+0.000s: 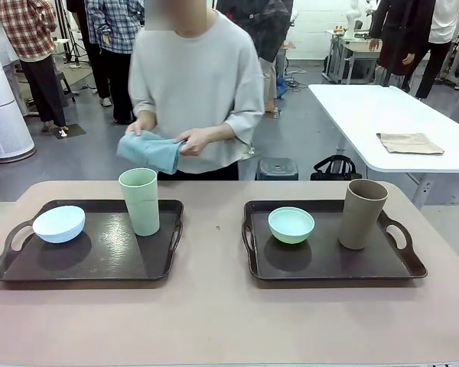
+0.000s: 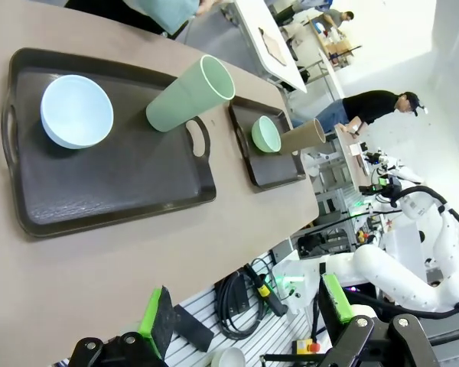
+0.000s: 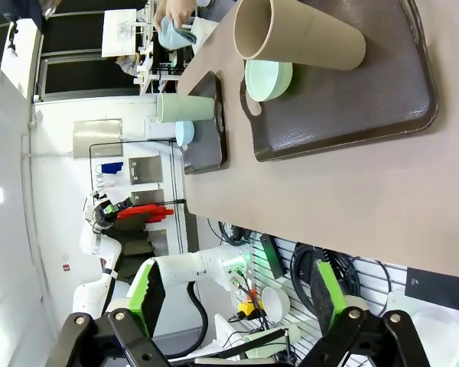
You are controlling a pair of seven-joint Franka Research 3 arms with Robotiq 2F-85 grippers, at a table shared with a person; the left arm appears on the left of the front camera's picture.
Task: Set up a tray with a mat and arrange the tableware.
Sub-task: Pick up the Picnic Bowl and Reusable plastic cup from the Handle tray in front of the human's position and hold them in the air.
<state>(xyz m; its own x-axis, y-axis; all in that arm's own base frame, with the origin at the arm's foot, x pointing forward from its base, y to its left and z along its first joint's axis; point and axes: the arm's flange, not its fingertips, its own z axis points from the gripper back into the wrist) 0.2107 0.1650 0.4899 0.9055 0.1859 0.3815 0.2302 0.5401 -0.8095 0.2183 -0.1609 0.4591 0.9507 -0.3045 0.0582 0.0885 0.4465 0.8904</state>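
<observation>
Tableware: pale blue bowl [image 1: 59, 223] and pale green tumbler [image 1: 140, 201] on left tray [image 1: 99, 256]; mint bowl [image 1: 291, 225] and tan tumbler [image 1: 362, 214] on right tray [image 1: 321, 261]; all upright.
Mat [image 1: 149, 151]: blue, folded, held by person [image 1: 195, 76] beyond the worktop [image 1: 214, 317].
My left tool [image 2: 243, 310]: wide, holding nothing.
My right tool [image 3: 237, 287]: wide, holding nothing.

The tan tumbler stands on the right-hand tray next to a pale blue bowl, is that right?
Not quite. The bowl next to the tan tumbler on the right-hand tray is mint green, not pale blue, as the front view shows.
</observation>
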